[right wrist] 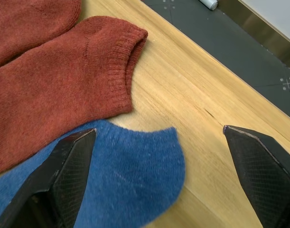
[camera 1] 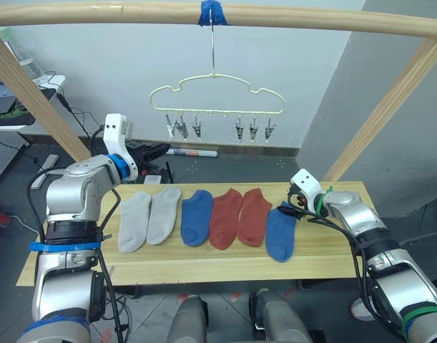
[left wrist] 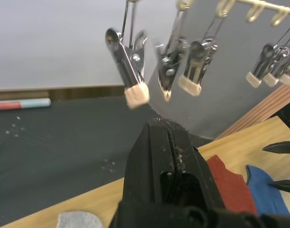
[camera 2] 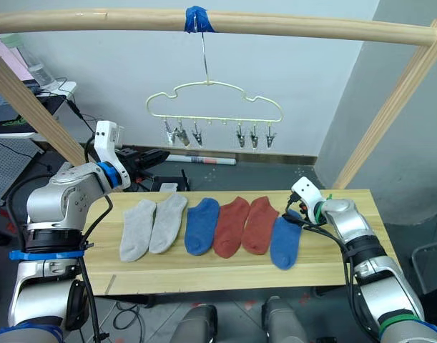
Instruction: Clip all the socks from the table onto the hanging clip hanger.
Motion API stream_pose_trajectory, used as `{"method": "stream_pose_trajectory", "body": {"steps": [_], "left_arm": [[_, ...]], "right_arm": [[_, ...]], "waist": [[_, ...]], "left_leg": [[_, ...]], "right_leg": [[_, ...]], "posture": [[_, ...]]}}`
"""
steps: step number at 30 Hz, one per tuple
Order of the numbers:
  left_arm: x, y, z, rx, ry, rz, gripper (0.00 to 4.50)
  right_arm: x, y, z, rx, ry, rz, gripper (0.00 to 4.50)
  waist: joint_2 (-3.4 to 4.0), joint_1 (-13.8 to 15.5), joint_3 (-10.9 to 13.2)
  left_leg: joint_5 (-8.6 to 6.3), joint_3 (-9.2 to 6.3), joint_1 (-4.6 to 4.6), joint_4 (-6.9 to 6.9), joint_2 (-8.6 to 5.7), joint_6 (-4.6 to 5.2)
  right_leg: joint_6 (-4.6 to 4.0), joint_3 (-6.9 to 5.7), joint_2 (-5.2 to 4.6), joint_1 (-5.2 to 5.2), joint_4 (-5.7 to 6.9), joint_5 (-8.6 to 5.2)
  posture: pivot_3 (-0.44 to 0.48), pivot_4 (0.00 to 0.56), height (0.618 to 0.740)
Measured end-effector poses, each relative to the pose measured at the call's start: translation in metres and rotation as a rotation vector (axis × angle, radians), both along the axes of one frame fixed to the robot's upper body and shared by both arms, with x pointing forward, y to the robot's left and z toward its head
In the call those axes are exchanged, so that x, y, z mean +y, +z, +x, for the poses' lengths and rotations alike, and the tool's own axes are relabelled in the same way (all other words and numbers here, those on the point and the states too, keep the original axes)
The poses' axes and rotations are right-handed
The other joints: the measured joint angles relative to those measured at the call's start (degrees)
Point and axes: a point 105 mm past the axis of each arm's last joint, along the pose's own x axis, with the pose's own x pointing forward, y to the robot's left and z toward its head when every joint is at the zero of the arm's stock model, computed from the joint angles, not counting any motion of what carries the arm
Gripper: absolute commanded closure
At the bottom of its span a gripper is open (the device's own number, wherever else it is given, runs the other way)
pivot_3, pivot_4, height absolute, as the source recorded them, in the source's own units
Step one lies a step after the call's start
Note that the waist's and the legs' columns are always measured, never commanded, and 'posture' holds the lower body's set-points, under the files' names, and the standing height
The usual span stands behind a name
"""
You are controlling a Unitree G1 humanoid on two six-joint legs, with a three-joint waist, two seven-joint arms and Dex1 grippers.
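Socks (camera 1: 207,218): all six on table (camera 1: 332,264), lower centre. Right gripper (right wrist: 159,156) spread over blue sock (right wrist: 130,180) cuff, nothing held; next: descend, pinch. Left gripper (left wrist: 169,137) clenched, empty, below clip hanger (camera 1: 217,100).

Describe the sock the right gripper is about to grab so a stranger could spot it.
On the table, six socks lie in a row. It is the blue sock at the row's right end, under the open right gripper; the other blue one sits mid-row between grey and red.
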Motion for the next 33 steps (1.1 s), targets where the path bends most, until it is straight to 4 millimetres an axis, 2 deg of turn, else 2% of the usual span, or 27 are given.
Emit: {"method": "stream_pose_trajectory", "body": {"steps": [7,9,11,13,19,23,26,30,33], "left_arm": [[0.010,-0.013,-0.015,-0.042,0.038,0.006,4.50],[0.011,-0.011,-0.015,-0.061,0.049,0.007,4.50],[0.014,-0.004,-0.015,-0.116,0.077,-0.010,4.15],[0.017,0.001,-0.016,-0.174,0.097,-0.016,3.70],[0.021,0.005,-0.018,-0.254,0.119,-0.009,1.95],[0.018,0.002,-0.018,-0.272,0.137,-0.019,0.83],[0.014,0.002,-0.015,-0.305,0.166,-0.025,0.03],[0.004,0.003,-0.006,-0.339,0.195,-0.033,0.03],[0.002,-0.001,-0.001,-0.342,0.216,-0.037,0.03]], "right_arm": [[0.007,0.020,0.004,-0.079,0.012,0.033,0.00],[0.010,0.024,0.004,-0.092,0.019,0.037,0.00],[0.015,0.029,0.001,-0.111,0.024,0.064,0.00],[0.024,0.044,-0.005,-0.153,0.038,0.115,0.00],[0.050,0.094,-0.027,-0.267,0.127,0.211,0.00],[0.064,0.115,-0.042,-0.284,0.187,0.274,0.00],[0.086,0.137,-0.059,-0.308,0.286,0.368,0.00],[0.110,0.167,-0.075,-0.389,0.409,0.422,0.00],[0.117,0.175,-0.076,-0.420,0.414,0.450,0.00]], "waist": [[0.03,0.32,0.11],[0.02,0.44,0.11],[0.02,0.57,0.12],[0.03,0.56,0.12],[0.04,0.55,0.14],[0.03,0.54,0.15],[0.03,0.53,0.14],[0.03,0.51,0.14],[0.03,0.49,0.14]], "left_leg": [[0.00,0.01,0.01,0.03,-0.01,0.00],[0.00,-0.02,0.00,0.03,-0.01,0.00],[0.00,-0.02,0.01,0.05,-0.02,0.00],[0.00,0.00,0.00,0.05,-0.02,-0.01],[0.00,-0.01,0.00,0.05,-0.03,-0.01],[0.01,-0.01,0.00,0.07,-0.02,0.00],[0.00,-0.01,0.00,0.08,-0.03,0.00],[0.01,-0.01,0.01,0.12,-0.05,0.00],[0.01,-0.01,0.00,0.11,-0.04,0.00]], "right_leg": [[0.00,-0.01,-0.03,-0.01,0.04,0.00],[0.00,-0.03,-0.03,-0.01,0.04,0.00],[0.00,-0.02,-0.04,0.00,0.04,0.00],[0.00,0.00,-0.06,0.00,0.04,0.00],[0.01,-0.02,-0.07,0.00,0.05,0.00],[0.01,-0.02,-0.07,0.00,0.06,0.00],[0.01,-0.02,-0.07,0.01,0.06,0.00],[0.01,-0.02,-0.06,0.03,0.06,0.00],[0.01,-0.03,-0.06,0.01,0.06,0.00]], "posture": [[0.020,0.207,0.740],[0.020,0.207,0.740],[0.026,0.205,0.740],[0.025,0.206,0.740],[0.021,0.205,0.740],[0.005,0.202,0.740],[0.000,0.201,0.740],[-0.006,0.200,0.740],[-0.007,0.201,0.740]]}}
